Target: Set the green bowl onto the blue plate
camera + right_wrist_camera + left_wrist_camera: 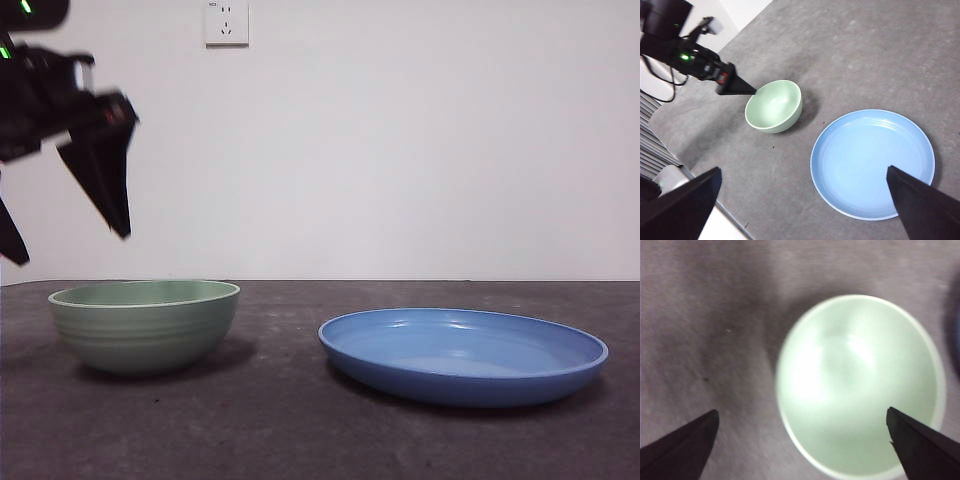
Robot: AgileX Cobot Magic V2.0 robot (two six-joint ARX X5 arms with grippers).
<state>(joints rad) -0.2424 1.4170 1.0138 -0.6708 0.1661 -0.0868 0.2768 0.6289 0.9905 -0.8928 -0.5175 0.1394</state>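
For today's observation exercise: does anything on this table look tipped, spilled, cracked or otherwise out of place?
Nothing stands out. The green bowl sits upright and empty on the table, apart from the blue plate, which lies flat and bare. The left gripper hangs open above the bowl.

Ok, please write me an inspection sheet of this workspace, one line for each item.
Surface: dark grey table, dull, a few small specks.
Job's things: green bowl upright and empty; blue plate empty, beside it, not touching.
Clutter: nothing seen.
Grippers: left gripper open, in the air above the bowl; right gripper open, high up, off to the side of the plate.
Cables: black cables behind the left arm.
Surroundings: white wall, wall socket.
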